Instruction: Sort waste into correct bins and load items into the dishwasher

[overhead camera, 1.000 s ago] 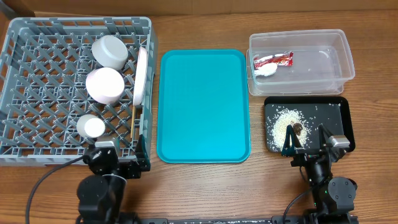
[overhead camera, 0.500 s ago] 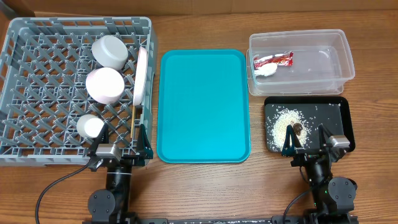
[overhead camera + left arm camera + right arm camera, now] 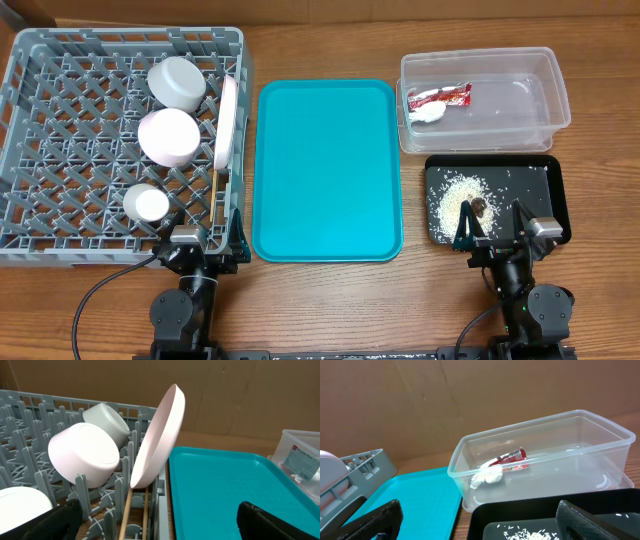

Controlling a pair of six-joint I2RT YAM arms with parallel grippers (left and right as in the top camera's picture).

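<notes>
The grey dish rack (image 3: pixel 60 60) holds a pale green-white bowl (image 3: pixel 175 83) on its side, a pinkish-white upturned dish (image 3: pixel 168 135), a small white cup (image 3: pixel 148 203), a pale pink saucer (image 3: pixel 227 122) on edge and chopsticks (image 3: pixel 217 195). The left wrist view shows the saucer (image 3: pixel 160 435), the bowl (image 3: pixel 107 420) and the chopsticks (image 3: pixel 125 510). The clear tub (image 3: pixel 540 95) holds the wrapper (image 3: pixel 440 96) and tissue wad (image 3: pixel 427 114). The black tray (image 3: pixel 530 180) holds rice (image 3: pixel 457 195) and a brown lump (image 3: pixel 480 207). My left gripper (image 3: pixel 205 245) (image 3: pixel 160 527) and right gripper (image 3: pixel 490 232) (image 3: pixel 480 525) are open and empty.
The teal serving tray (image 3: pixel 325 170) lies between the rack and the bins. Both arm bases sit at the table's front edge. A brown cardboard wall stands behind the table. The tub (image 3: pixel 600 455) and wrapper (image 3: pixel 512 456) also show in the right wrist view.
My left gripper has swung from a turned pose to face the rack's front right corner, ending slightly further right. The right arm has not moved.
</notes>
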